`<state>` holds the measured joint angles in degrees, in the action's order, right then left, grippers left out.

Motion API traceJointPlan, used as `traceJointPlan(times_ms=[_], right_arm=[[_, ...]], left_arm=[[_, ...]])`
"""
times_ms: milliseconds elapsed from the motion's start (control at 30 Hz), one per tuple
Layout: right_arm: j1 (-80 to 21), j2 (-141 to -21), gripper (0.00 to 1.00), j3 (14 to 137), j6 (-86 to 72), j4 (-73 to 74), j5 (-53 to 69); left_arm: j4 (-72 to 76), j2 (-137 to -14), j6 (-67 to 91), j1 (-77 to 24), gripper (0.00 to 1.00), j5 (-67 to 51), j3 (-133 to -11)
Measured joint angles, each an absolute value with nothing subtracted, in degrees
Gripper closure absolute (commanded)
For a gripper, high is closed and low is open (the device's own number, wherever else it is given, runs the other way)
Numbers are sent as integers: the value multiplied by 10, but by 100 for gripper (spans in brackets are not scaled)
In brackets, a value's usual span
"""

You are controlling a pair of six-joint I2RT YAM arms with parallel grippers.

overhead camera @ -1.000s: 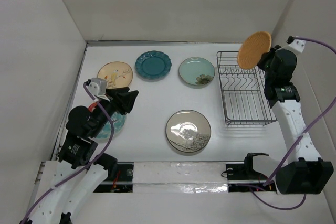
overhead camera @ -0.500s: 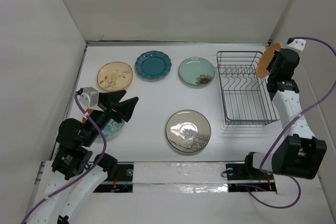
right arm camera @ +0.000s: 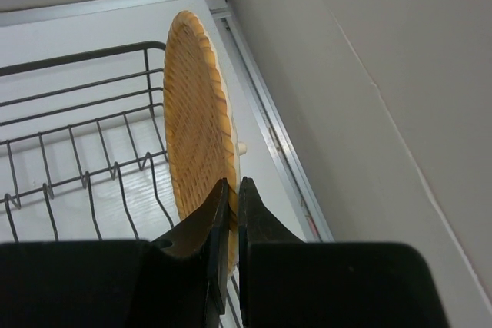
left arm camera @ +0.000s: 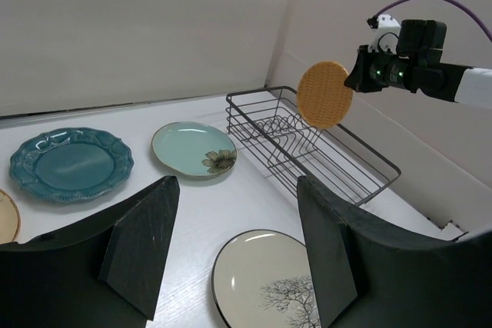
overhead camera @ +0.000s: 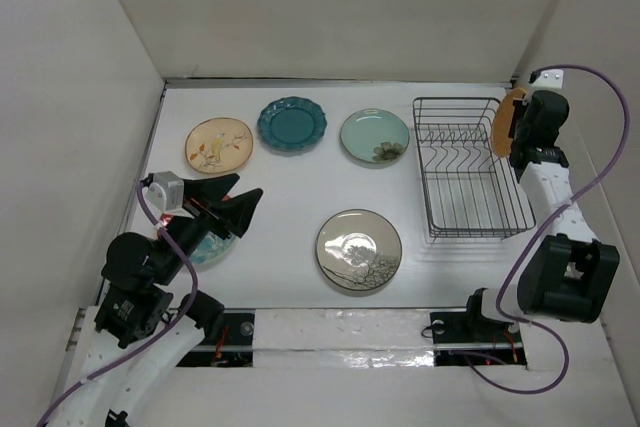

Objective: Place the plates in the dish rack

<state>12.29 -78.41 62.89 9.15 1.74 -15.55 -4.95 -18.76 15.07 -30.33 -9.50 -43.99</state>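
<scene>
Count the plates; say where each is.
6: tan floral plate, teal scalloped plate and pale green plate line the back; tree plate front centre; light blue plate partly under the left gripper; orange plate in the right gripper.

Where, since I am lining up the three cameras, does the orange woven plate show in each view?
Top external: orange plate near the right edge, standing on edge at the far right corner of the dish rack.
Left wrist: orange plate upper right, face-on, above the rack's far end.
Right wrist: orange plate in the centre, nearly edge-on, pinched by the right gripper.
Shared landmark: the black wire dish rack, seen in all three.
</scene>
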Motion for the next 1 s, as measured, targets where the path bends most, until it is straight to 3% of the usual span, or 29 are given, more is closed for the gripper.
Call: traceJointPlan(times_ms=[233, 333, 433, 567, 733, 800, 933, 967, 1000], right_arm=[[121, -790, 100, 617, 104, 20, -130], [114, -789, 93, 598, 108, 20, -132], [107, -784, 83, 586, 108, 21, -139], [104, -778, 52, 581, 96, 21, -149], [97, -766, 42, 605, 56, 41, -178], [88, -762, 44, 633, 34, 54, -183], [16, -736, 83, 678, -16, 70, -183], [-19, -725, 100, 681, -33, 68, -177], [-56, -716, 100, 681, -49, 66, -169]], left_arm=[[-50, -184, 150, -308, 40, -89, -440], [-50, -183, 150, -308, 40, -89, -440], [-50, -181, 150, -308, 39, -89, -440], [-50, -181, 150, -308, 39, -88, -440], [-50, -181, 150, -308, 40, -85, -440], [-50, -182, 150, -308, 41, -85, -440], [-50, -187, 150, -308, 61, -79, -440], [-51, -189, 149, -308, 67, -77, -440], [-51, -192, 148, -308, 73, -74, -440]])
